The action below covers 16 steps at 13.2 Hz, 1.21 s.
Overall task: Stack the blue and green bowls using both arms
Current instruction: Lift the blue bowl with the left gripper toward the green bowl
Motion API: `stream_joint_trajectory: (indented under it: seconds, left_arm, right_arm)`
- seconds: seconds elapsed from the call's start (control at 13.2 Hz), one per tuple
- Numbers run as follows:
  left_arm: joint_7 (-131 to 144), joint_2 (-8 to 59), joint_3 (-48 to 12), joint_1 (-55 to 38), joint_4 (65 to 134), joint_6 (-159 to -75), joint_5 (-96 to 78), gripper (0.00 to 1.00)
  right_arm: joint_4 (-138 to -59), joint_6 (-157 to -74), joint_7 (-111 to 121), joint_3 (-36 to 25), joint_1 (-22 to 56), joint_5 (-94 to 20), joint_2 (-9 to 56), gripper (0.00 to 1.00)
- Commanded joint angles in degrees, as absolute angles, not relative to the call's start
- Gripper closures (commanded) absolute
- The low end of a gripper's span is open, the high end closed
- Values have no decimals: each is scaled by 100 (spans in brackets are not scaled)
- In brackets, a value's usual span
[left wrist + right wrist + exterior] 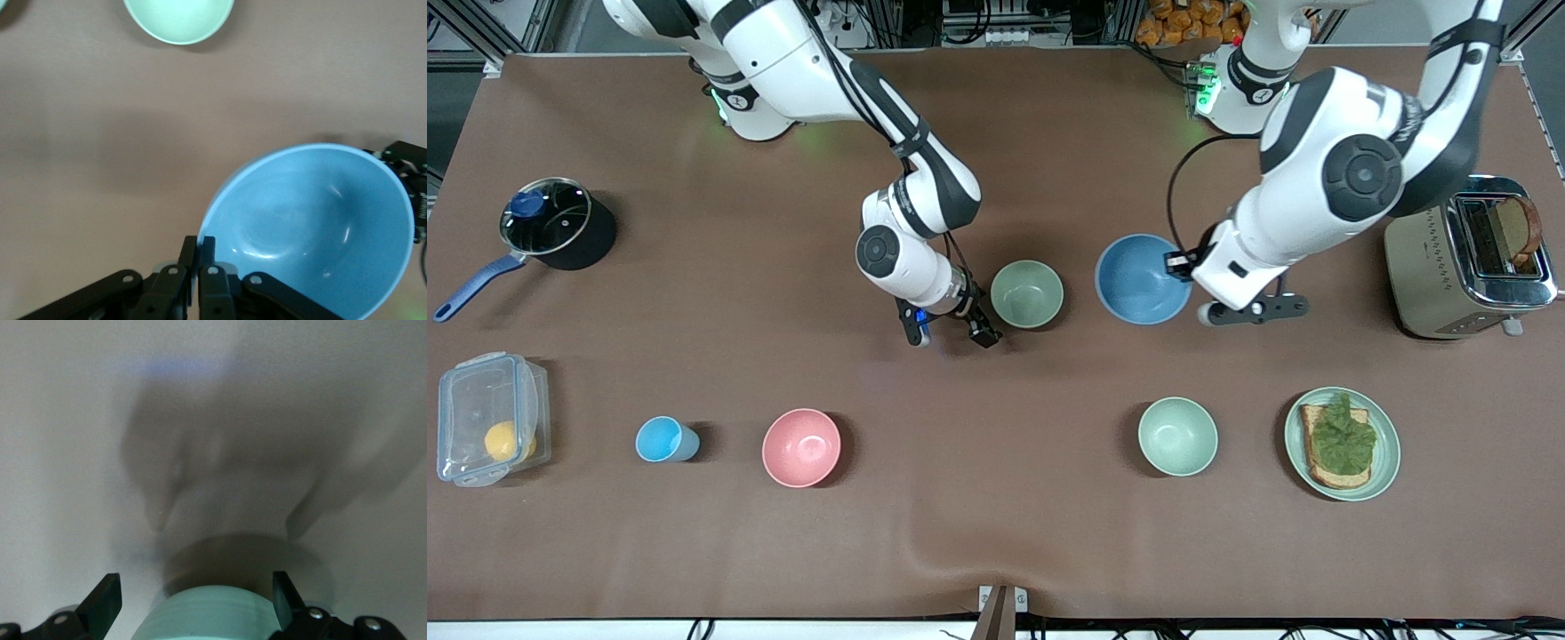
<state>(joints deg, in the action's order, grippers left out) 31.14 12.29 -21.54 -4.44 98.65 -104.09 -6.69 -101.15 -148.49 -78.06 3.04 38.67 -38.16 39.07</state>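
The blue bowl (1138, 280) is held in the air over mid-table, toward the left arm's end. My left gripper (1183, 265) is shut on its rim; in the left wrist view the fingers (207, 250) pinch the rim of the tilted blue bowl (313, 227). The sage-green bowl (1027, 293) stands beside it, toward the right arm's end. My right gripper (951, 327) is open, low beside the green bowl. In the right wrist view the green bowl's wall (213, 613) shows between the spread fingers (101, 599), which do not touch it.
A mintier green bowl (1177, 436) and a green plate with toast (1342, 443) lie nearer the camera. A pink bowl (801, 447), a light-blue cup (663, 439) and a plastic container (487, 431) are also in that row. There is a toaster (1463, 258) and a pot (551, 222).
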Motion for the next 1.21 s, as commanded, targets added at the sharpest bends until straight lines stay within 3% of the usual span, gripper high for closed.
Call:
stream_joint_trajectory:
  seconds: [0.0,0.3,1.13]
  left_arm:
    - [3550,1362,-2153,-711,9826,-10677,-800,100]
    - [4043,1705,-2145,-958,9914,-11073,-800,100]
    - [4702,1828,-2153,-1415,10854,-12611,-782,100]
  right_arm:
    - [-10028,-14766,-7567,422,3700,-4034,3946,0]
    - [-10081,-14634,-7550,422,3674,-4034,3920,0]
    - [-10116,-14599,-7559,422,3630,-4043,3920,0]
